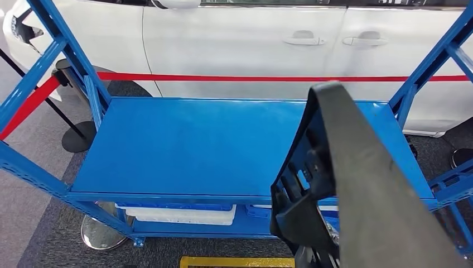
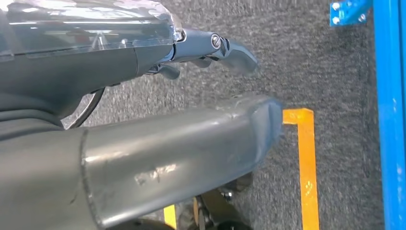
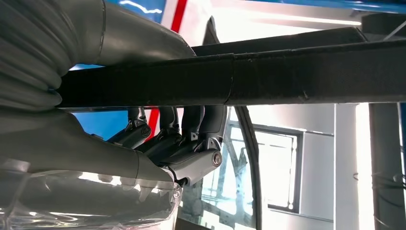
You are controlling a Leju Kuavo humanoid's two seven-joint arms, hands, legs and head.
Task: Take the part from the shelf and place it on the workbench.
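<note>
A long dark grey part [image 1: 362,184] with a ribbed black underside rises steeply at the right of the head view, in front of the blue shelf [image 1: 195,145]. My right hand [image 3: 182,139] grips it: the dark fingers curl under the black bar of the part [image 3: 268,76] and the thumb lies over it. The shelf's top board is bare. My left hand [image 2: 119,62] hangs over grey carpet, its fingers [image 2: 225,48] stretched out and apart from the thumb [image 2: 182,153], holding nothing.
A white car [image 1: 240,44] stands behind the shelf, with a red barrier belt [image 1: 223,77] and a black stanchion base [image 1: 78,137] at the left. A white bin [image 1: 178,213] sits on the lower shelf. Yellow floor tape [image 1: 234,261] runs in front of the shelf.
</note>
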